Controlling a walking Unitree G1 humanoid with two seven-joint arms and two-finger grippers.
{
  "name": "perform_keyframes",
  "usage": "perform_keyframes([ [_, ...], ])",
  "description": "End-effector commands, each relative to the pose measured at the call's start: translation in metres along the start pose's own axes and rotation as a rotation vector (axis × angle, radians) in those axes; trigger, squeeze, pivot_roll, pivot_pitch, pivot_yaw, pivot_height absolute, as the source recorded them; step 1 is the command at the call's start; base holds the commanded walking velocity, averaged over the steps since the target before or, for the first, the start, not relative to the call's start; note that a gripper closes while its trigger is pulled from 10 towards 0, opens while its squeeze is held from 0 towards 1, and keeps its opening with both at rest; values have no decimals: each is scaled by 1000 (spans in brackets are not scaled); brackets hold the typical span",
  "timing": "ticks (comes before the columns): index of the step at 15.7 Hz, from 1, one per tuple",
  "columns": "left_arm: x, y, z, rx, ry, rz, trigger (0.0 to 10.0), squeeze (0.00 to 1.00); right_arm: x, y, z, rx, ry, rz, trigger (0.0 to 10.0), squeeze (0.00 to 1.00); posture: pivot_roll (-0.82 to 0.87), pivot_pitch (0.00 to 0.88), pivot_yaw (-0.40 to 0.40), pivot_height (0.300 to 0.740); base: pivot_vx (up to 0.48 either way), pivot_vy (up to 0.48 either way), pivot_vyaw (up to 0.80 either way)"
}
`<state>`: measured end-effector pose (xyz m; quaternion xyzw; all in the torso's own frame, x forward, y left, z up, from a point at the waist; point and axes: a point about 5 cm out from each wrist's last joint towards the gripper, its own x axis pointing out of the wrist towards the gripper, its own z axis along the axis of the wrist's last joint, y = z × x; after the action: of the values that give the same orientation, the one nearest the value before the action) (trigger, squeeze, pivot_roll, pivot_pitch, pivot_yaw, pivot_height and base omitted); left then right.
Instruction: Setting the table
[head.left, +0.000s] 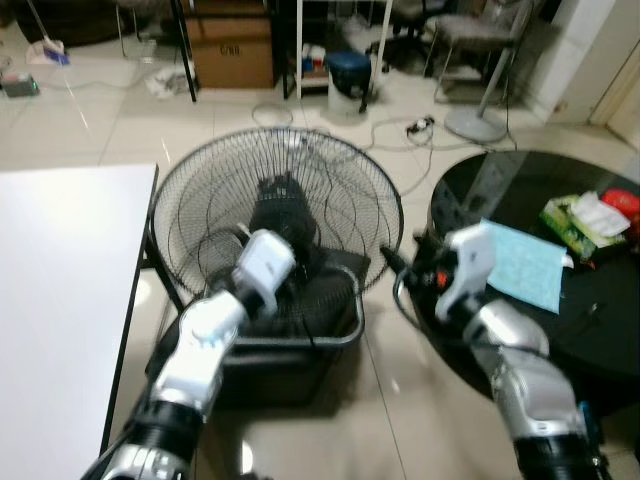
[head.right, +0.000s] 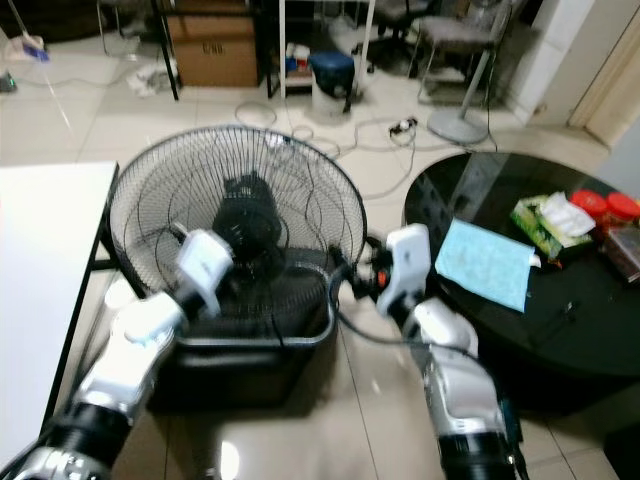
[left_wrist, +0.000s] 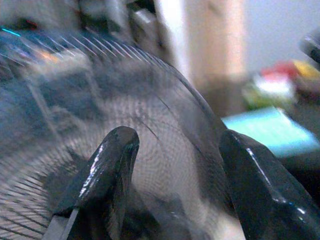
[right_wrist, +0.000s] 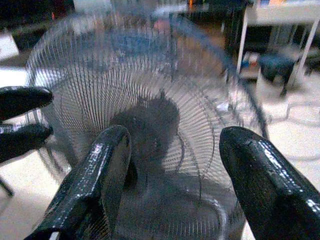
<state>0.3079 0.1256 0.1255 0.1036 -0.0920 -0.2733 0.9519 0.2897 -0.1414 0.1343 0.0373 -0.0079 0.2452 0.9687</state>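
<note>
Your left gripper (left_wrist: 175, 185) and right gripper (right_wrist: 175, 185) are both hovering with fingers spread and holding nothing, aimed at the wire-caged floor fan (head.left: 277, 215) leaning in a dark bin (head.left: 300, 335). The pale blue placemat (head.left: 522, 262) is lying flat on the round black table (head.left: 520, 190), just beyond your right arm.

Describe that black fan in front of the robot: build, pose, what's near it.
The fan has a round black wire cage with a dark motor hub at its centre. It stands upright, tilted a little back, its base hidden in or behind a dark bin on the tiled floor, between the white table and the black round table. Both tools, left tool and right tool, are open and face it, not touching.
</note>
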Motion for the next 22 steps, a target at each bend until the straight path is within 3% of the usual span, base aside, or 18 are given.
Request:
perform_keyframes([
  [1, 0, 16, 19, -26, -53, 107, 10000, 0, 5, 1, 24, -21, -67, -32, 10000, 0, -25, 0, -12, 740, 0, 0, 0],
  [3, -3, 37, 45, -12, -103, 238, 10000, 0, 12, 6, 48, -89, -124, -50, 10000, 0, -22, 0, -14, 740, 0, 0, 0],
  [4, -4, 40, 50, 12, -109, 251, 10000, 0, 13, 8, 52, -100, -131, -46, 10000, 0, -22, 0, -14, 740, 0, 0, 0],
  [6, -9, 55, 84, 143, -195, 357, 10000, 0, 14, 16, 69, -187, -197, -43, 10000, 0, -9, 0, -25, 740, 0, 0, 0],
  [8, -11, 69, 102, 183, -228, 466, 10000, 0, 14, 18, 85, -153, -318, -73, 10000, 0, -6, 0, -26, 740, 0, 0, 0],
  [9, -14, 78, 95, 231, -106, 611, 10000, 0, 16, 12, 81, -98, -284, -157, 10000, 0, -15, 0, -25, 740, 0, 0, 0],
  [10, -16, 79, 87, 204, -47, 629, 10000, 0, 16, 10, 77, -63, -248, -184, 10000, 0, -15, 0, -25, 740, 0, 0, 0],
  [11, -20, 77, 71, 86, 27, 605, 10000, 0, 15, 6, 64, -7, -166, -227, 10000, 0, -24, 0, -14, 740, 0, 0, 0],
  [12, -31, 77, 59, -19, 48, 693, 10000, 0, 10, 6, 57, -40, -128, -238, 10000, 0, -37, 0, -12, 740, 0, 0, 0],
  [13, -43, 64, 43, -15, 107, 700, 10000, 0, 3, 3, 45, -70, -80, -259, 10000, 0, -42, 0, -17, 740, 0, 0, 0],
  [15, -42, 43, 39, 15, 142, 613, 10000, 0, 0, -1, 33, -129, -15, -289, 10000, 0, -56, 0, -8, 740, 0, 0, 0],
  [19, -36, 34, 37, 72, 169, 508, 10000, 0, -3, 2, 1, -53, 91, -269, 10000, 0, -4, 0, -23, 740, 0, -281, 0],
  [22, -38, 34, 34, 79, 189, 507, 10000, 0, -1, 3, 2, -57, 88, -267, 10000, 0, -16, 0, -25, 740, 0, -480, 0],
])
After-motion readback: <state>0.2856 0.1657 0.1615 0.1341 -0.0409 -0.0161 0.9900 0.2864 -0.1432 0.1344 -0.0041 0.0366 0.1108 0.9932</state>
